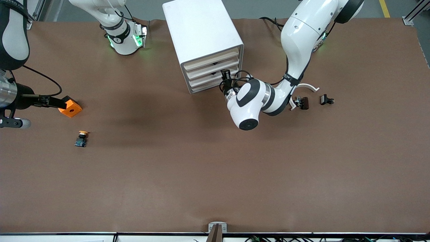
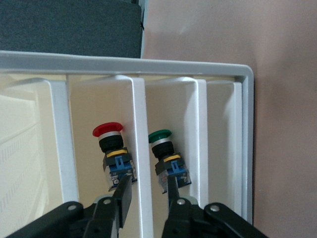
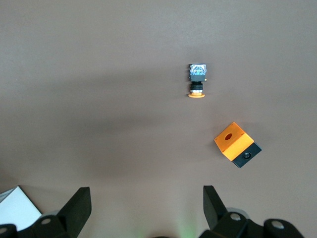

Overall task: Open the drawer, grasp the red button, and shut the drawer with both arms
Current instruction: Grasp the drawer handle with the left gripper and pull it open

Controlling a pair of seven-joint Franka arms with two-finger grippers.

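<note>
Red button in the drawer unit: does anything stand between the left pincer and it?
A white divider wall stands between the left pincer's fingers, separating the red button from a green button in the neighbouring compartment. Nothing else visible blocks the red one.

My front camera sits high, faces robot bases, takes in whole brown table. My left wrist camera looks close along its fingers into white drawer cabinet and its compartments; cabinet shared with front view. My right wrist camera hangs higher, looks down on bare table toward right arm's end; orange cube and yellow-capped button appear in front view too.
</note>
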